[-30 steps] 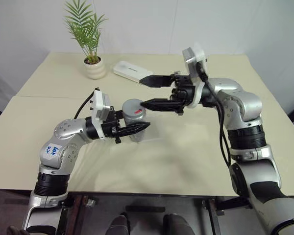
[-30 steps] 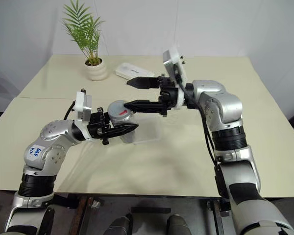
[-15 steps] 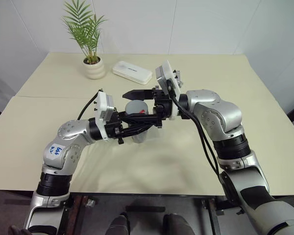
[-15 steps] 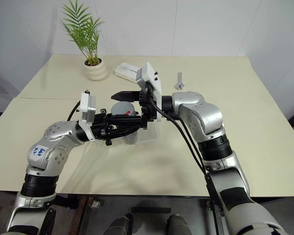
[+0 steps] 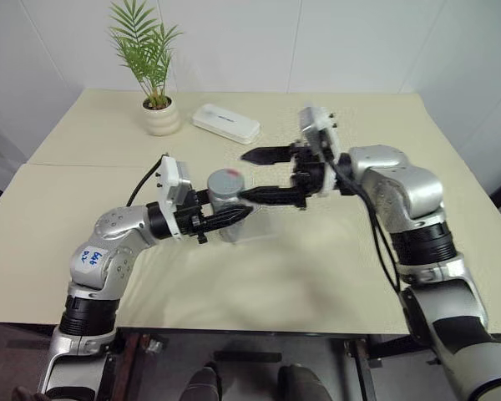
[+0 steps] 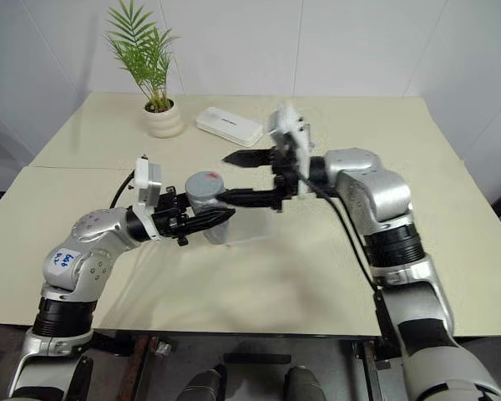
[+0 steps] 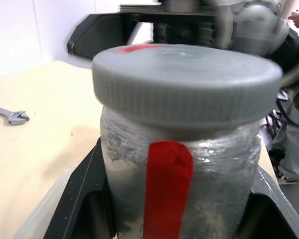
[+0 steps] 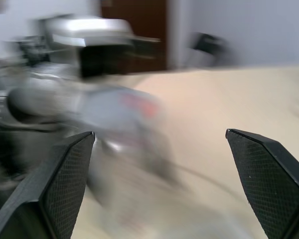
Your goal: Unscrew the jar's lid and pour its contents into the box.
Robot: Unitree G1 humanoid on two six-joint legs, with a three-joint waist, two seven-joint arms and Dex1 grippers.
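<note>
Left gripper (image 5: 238, 214): my two black fingers are closed tight around the body of the jar, one on each side, holding it upright above the table.
Right gripper (image 5: 249, 175): my fingers stand wide apart and grip nothing; they point toward the jar from my right, the nearer fingertip just beside the jar below the lid, the farther one well clear behind it.
Jar (image 7: 179, 174): a small greyish cylinder with a red strip running down its side, held between my left fingers (image 7: 87, 199), near the middle of the table.
Lid (image 7: 187, 82): a pale grey ribbed screw cap with a red mark on top at its edge, sitting on the jar.
Contents: I cannot tell them through the cloudy wall of the jar.
Box (image 6: 249, 224): a shallow clear plastic box lying on the table just beneath and beside the jar, on my right of it.
Table (image 5: 317, 267): pale cream top.
Plant pot (image 5: 162, 116): white, with a green palm, at the far left.
White case (image 5: 225, 123): oblong and rounded, lying beside the pot.
Wrench (image 7: 9, 114): a small one lying flat on the table, seen in my left wrist view.
</note>
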